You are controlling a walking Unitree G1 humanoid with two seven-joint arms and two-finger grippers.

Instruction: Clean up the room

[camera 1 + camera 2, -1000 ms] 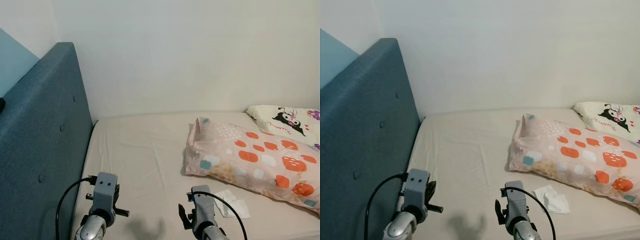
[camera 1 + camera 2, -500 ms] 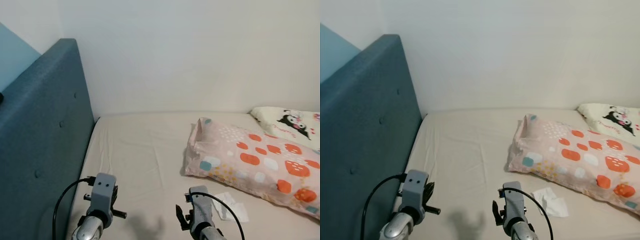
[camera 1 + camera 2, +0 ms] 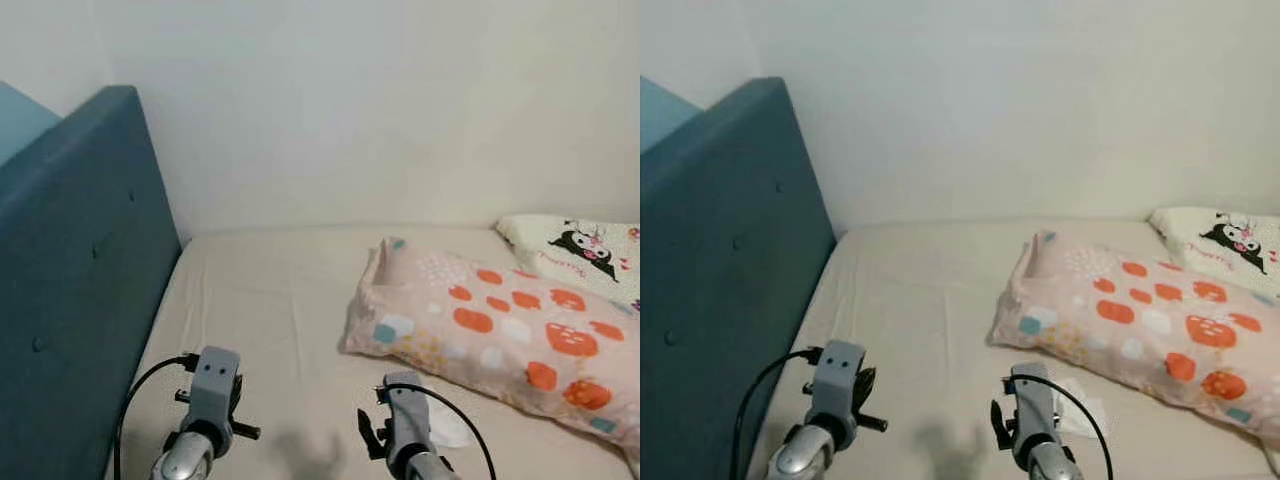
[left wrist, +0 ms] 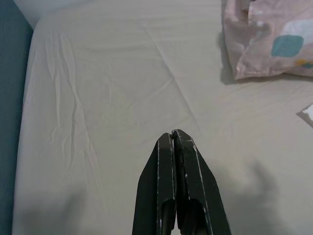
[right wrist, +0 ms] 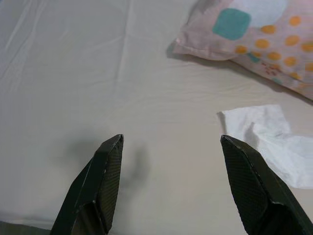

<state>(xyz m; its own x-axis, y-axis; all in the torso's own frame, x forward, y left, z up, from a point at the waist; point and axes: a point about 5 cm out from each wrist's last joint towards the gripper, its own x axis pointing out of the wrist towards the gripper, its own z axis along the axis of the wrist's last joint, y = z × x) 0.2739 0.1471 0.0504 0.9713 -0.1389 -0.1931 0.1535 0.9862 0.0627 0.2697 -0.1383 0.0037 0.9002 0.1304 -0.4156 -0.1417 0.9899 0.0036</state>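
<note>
Flat on the bed (image 3: 270,300), the crumpled tissue (image 5: 274,142) lies beside the right gripper (image 5: 171,186), jaws wide, empty.

Both arms raised fwd, wrists low in head views. Left gripper (image 4: 174,134): fingers pressed together, tips touching. Right gripper (image 5: 171,142): fingers spread wide apart, nothing betw. them.

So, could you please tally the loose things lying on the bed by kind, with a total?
Pillows: 2, the pink spotted pillow and the white cartoon pillow.
Tissues: 1, the white tissue beside the spotted pillow, near the open right hand.
Total: 3.
</note>
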